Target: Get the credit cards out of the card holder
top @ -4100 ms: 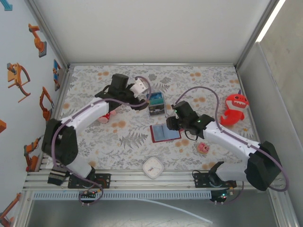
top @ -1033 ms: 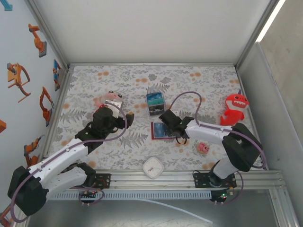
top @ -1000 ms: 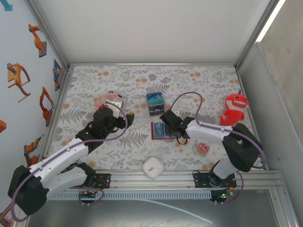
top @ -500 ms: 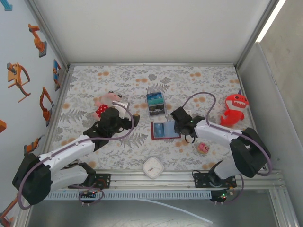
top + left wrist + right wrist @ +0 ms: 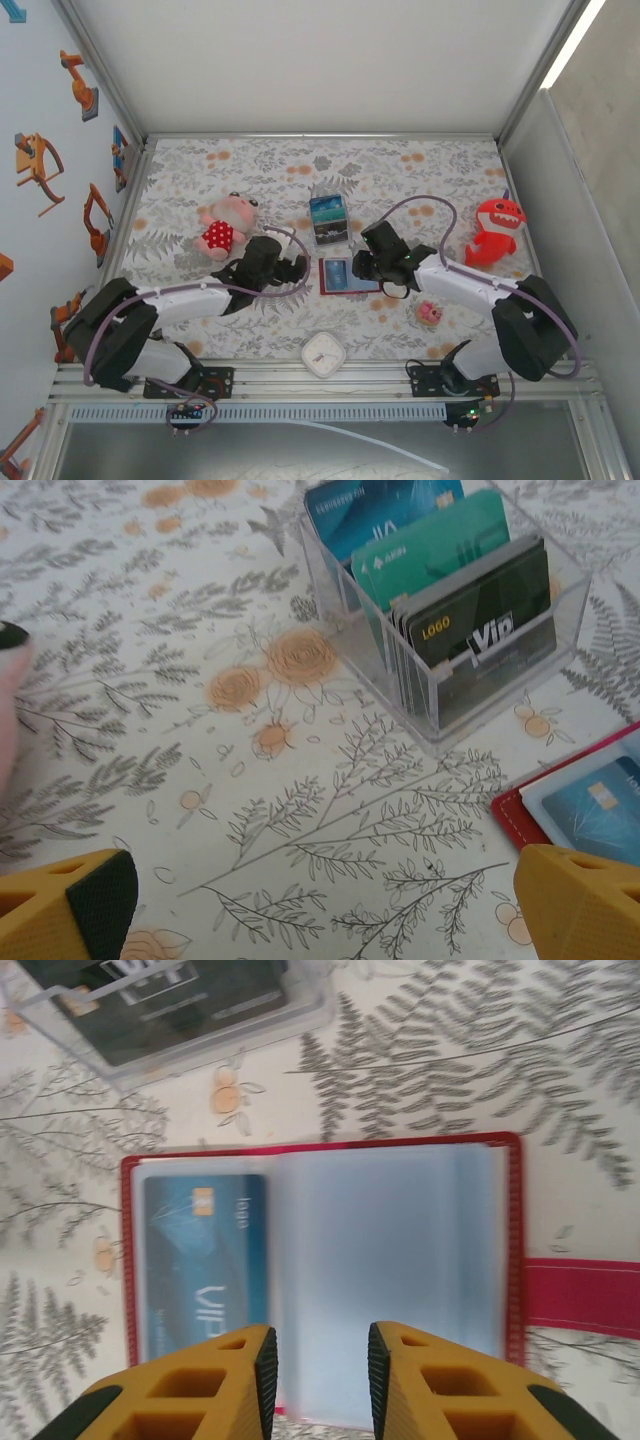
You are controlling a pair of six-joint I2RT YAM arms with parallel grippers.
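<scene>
Hovering right end effector: the right end effector (image 5: 318,1360) hangs over the near edge of the open card holder (image 5: 400,1260). Its jaws stand a narrow gap apart with nothing seen between them. The tips do not touch the sleeve.
Left end effector: the left end effector (image 5: 320,910) is spread wide and empty above the counter (image 5: 200,780).
Credit card: a teal credit card (image 5: 205,1260) sits in the pocket ahead and to the left of the right end effector. The pocket straight ahead of it looks empty.
Card holder: it lies flat and open on the counter, with its red snap tab (image 5: 580,1295) out to the right of the right end effector. Its red corner shows ahead-right of the left one.
Clear box: the clear box (image 5: 440,695) of upright cards stands ahead of the left end effector, just beyond the holder.
Step in hand: likely lining up on the teal card.
Next move: probably shifting left onto the card's edge and sliding it out of the sleeve. The left end effector may need to pin the holder.
</scene>
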